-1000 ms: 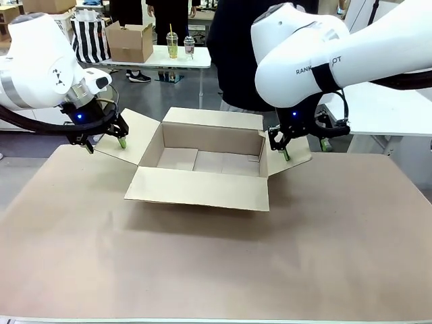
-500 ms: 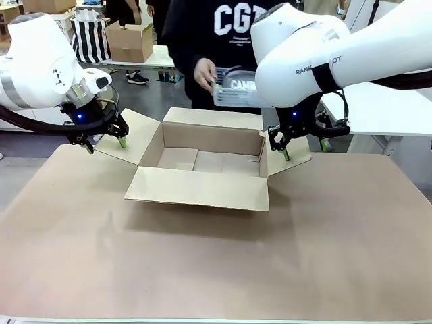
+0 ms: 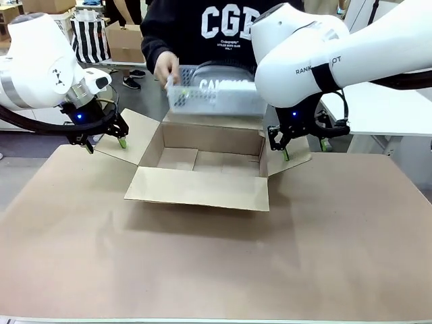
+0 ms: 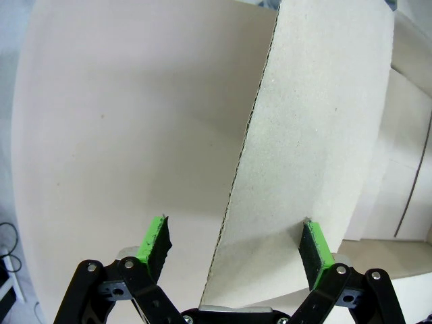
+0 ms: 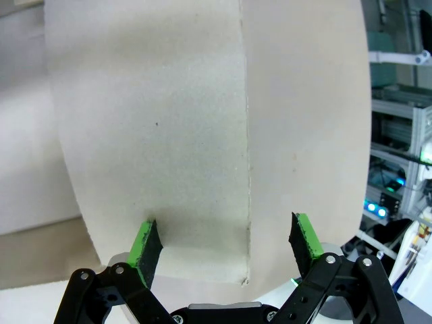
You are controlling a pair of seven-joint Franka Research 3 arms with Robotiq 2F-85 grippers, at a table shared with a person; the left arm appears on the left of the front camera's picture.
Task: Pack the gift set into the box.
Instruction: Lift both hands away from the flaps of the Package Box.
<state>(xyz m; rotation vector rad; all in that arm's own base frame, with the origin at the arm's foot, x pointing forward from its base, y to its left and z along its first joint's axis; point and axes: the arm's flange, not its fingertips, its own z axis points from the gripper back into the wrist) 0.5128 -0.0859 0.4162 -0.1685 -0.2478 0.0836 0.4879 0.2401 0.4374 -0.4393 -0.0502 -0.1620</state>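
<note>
Left tool [image 3: 106, 144] stands wide at the left flap [image 3: 135, 138] of the box [image 3: 202, 190], the flap's edge running up between its green pads [image 4: 154, 241], unclamped; right tool [image 3: 306, 150] is spread just as wide astride the right flap [image 3: 277, 167]; the brown box sits open on the surface [image 3: 202, 270], all four flaps splayed; above its far flap [image 3: 212, 119] a person's hand [image 3: 165, 67] holds the gift set [image 3: 216, 100], white slatted tray with grey pouch.
</note>
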